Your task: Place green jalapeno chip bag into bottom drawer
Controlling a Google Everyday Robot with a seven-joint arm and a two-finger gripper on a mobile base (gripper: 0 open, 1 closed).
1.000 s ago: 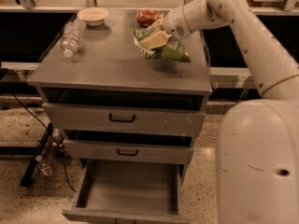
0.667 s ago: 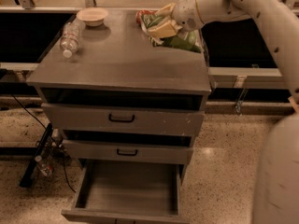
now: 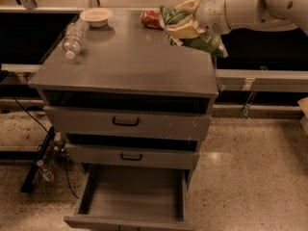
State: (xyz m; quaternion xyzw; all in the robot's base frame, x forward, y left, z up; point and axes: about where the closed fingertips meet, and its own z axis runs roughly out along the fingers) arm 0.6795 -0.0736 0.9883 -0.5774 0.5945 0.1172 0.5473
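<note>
The green jalapeno chip bag (image 3: 202,41) is held above the right rear corner of the grey cabinet top (image 3: 125,64). My gripper (image 3: 185,25) is shut on the bag, its cream fingers (image 3: 188,29) wrapped around the bag's upper part. The white arm comes in from the upper right. The bottom drawer (image 3: 132,198) stands pulled open below the cabinet, its grey inside bare. It lies well below and to the left of the bag.
A red soda can (image 3: 150,18) lies on the top behind the bag. A white bowl (image 3: 96,16) and a clear plastic bottle (image 3: 73,38) are at the rear left. Two shallower drawers with black handles (image 3: 126,122) sit above the bottom drawer. A black stand and cables are at the left floor.
The gripper has lifted the chip bag off the cabinet top and carried it to the right, over the right rear corner. The red can now shows behind it.
</note>
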